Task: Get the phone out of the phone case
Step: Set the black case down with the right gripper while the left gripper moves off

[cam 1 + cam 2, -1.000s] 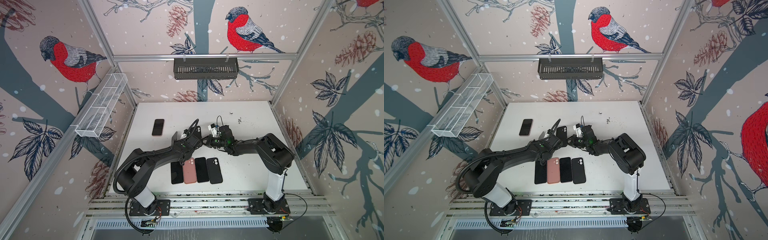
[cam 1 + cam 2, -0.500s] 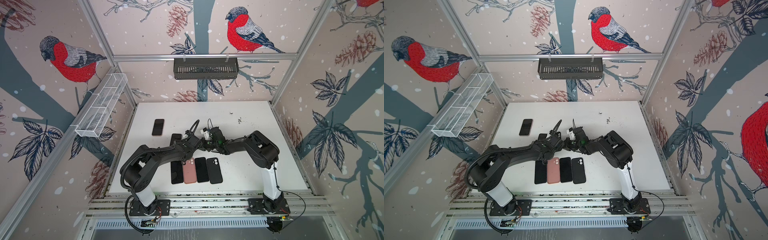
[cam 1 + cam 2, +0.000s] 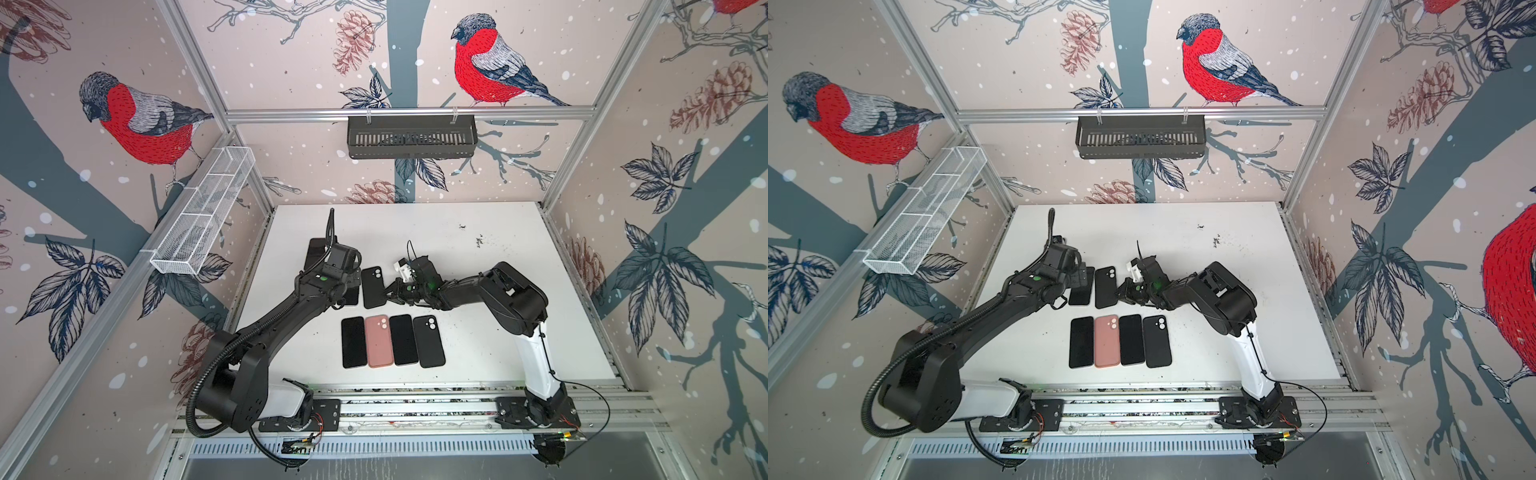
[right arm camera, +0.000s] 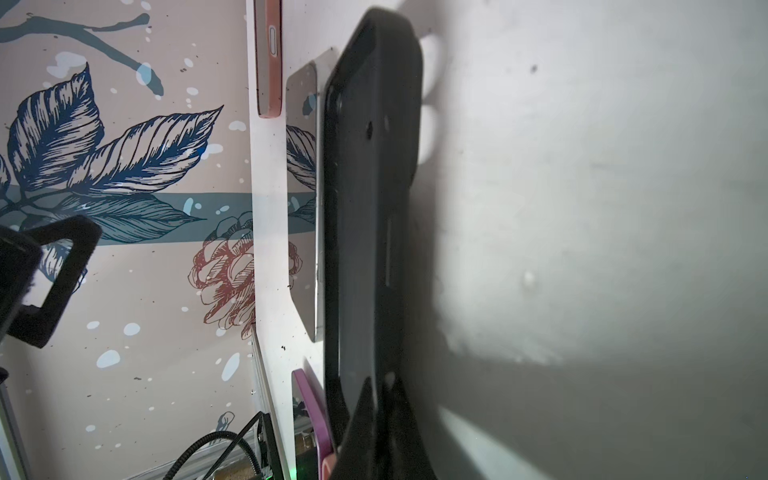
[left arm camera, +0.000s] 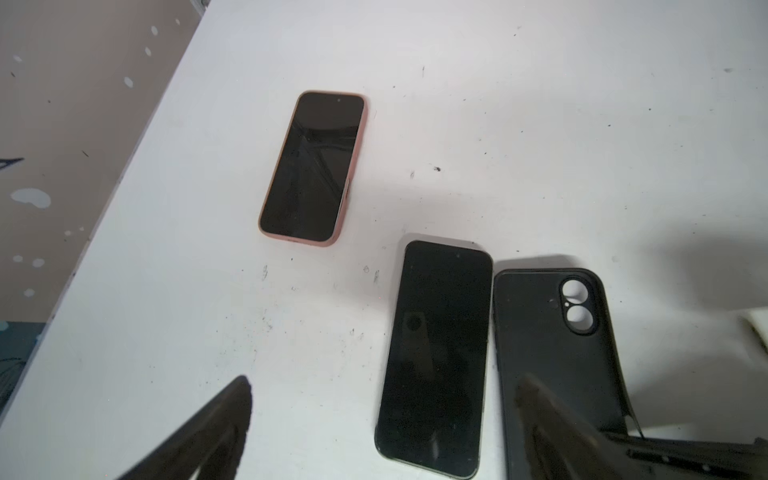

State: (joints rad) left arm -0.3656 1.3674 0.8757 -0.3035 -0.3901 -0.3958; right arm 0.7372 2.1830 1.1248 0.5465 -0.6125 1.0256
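My left gripper (image 5: 384, 380) hangs spread wide and empty over the phone (image 5: 436, 357); the phone lies bare, screen up, just beside the black case (image 5: 548, 353) on the case's left-arm side, long axes parallel; my right gripper (image 4: 376, 415) is pinched on the case's end toward the arm bases; I judge the removal done. A pink-cased phone (image 5: 313, 166) lies well apart from the case; bare table (image 5: 540, 124) past the case's far end leaves room; the row of four (image 3: 403, 338) lies near its held end.
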